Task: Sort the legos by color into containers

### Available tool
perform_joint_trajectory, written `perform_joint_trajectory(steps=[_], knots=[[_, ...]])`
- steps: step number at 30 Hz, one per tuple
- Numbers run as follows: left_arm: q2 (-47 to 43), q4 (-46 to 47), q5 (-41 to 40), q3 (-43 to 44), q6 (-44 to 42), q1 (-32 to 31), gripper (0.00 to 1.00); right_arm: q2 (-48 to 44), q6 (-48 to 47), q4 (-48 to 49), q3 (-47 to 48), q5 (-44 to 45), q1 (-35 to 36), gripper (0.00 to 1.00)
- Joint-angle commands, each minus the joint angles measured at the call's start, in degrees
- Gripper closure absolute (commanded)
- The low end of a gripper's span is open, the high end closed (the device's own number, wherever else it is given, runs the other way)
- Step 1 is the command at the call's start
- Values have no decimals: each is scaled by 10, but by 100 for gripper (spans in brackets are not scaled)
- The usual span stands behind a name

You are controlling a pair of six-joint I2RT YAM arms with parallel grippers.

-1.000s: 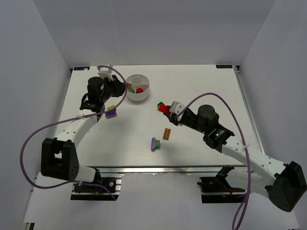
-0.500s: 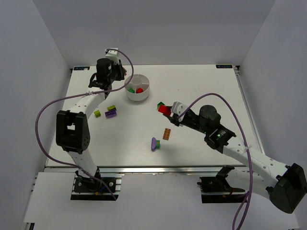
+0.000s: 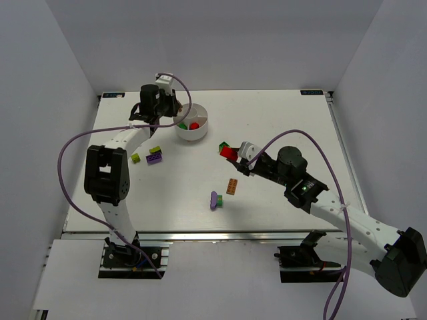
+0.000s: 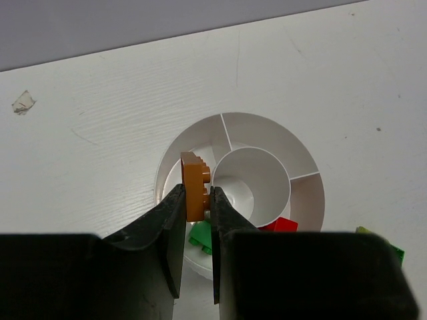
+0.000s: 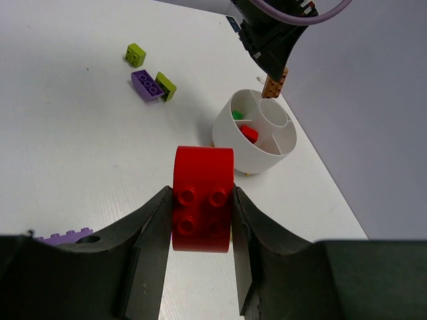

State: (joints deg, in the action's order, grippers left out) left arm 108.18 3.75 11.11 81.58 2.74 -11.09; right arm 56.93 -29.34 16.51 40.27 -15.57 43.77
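**Task status.** Sorting is partly done. Two bricks are stowed, two are held, and seven lie on the table (image 3: 287, 113).

**Dish contents.** The dish (image 4: 263, 130) holds a green brick (image 4: 200, 235) and a small red brick (image 4: 281, 225). The right wrist view shows them in neighbouring outer sections with a wall between them. The centre well (image 4: 250, 183) and the other sections in view are bare.

**Left gripper.** The left gripper (image 4: 197, 192) has its jaws pressed together on an orange brick (image 4: 195, 180), gripped on edge. The brick hangs over the outer ring of the dish, beside the centre well, and is not yet released. It probably calls for a section of its own.

**Right gripper.** The right gripper (image 5: 201, 193) pinches a large red brick (image 5: 202, 207) above the table, well apart from the dish. This brick should probably join the small red brick.

**Left to sort.**
- A second orange brick (image 3: 232, 187), a purple piece (image 3: 214, 199) and a green brick lie near the table's middle.
- A loose green brick (image 3: 223, 145) lies just beside the right gripper.
- A purple brick (image 3: 154, 159) touches one lime brick (image 3: 155, 150).
- Another lime brick (image 3: 135, 158) lies near that pair.
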Motion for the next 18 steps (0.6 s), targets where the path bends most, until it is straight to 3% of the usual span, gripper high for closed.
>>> perform_joint_trajectory(steps=[1,18], knots=[[-3,13,26,7,-9,-2,97,-4,-2,22,-5,-4,-1,100],[24,-13,4,25,-7,-2,59,-4,-4,22,-5,-5,0,100]])
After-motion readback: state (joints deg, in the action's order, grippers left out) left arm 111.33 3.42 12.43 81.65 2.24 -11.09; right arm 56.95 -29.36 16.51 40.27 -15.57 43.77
